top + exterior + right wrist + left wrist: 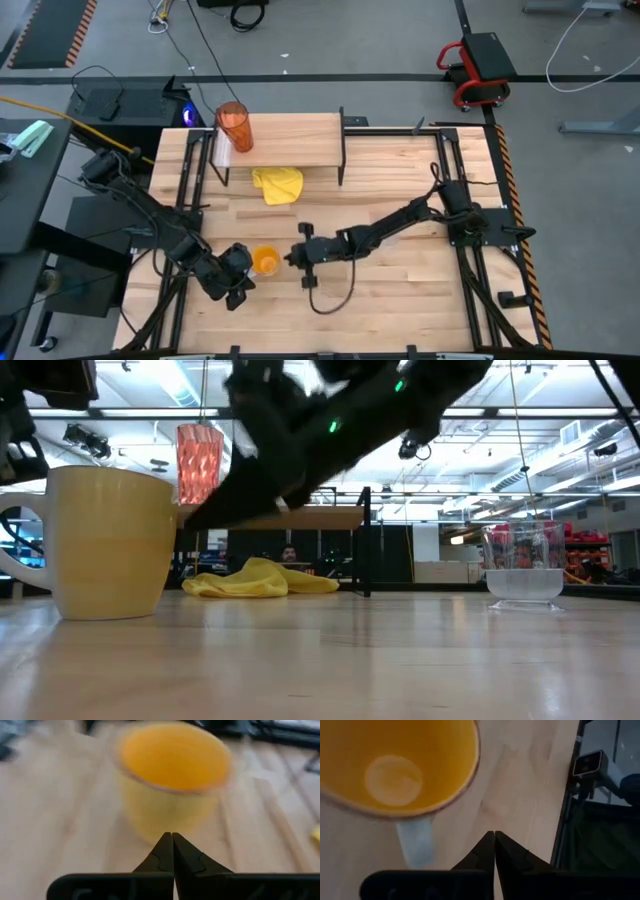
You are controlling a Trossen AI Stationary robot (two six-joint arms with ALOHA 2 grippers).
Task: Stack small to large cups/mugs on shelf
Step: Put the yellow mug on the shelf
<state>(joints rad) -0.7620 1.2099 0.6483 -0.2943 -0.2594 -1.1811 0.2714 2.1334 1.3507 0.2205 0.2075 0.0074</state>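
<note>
The orange mug [265, 261] with a white handle [415, 840] stands upright on the table well back from its front edge. My left gripper [238, 275] is shut beside the handle, on the mug's left, and clear of it [494, 836]. Shut as well, my right gripper [295, 257] points at the mug [170, 780] from the right. On the left end of the shelf [290, 140] stands the tall orange-red tumbler [234, 126]. The small clear cup [522, 572] stands on the table to the right. My right gripper's shut fingertips [172, 840] point slanting down at the lower side wall [150, 820] of the mug, coming from the table's right. Whether they touch it I cannot tell. The mug stands upright on the table.
A crumpled yellow cloth [278, 185] lies on the table just in front of the shelf. Black rails [455, 170] run along the table's left and right sides. Bare wood shows between the cloth and the mug.
</note>
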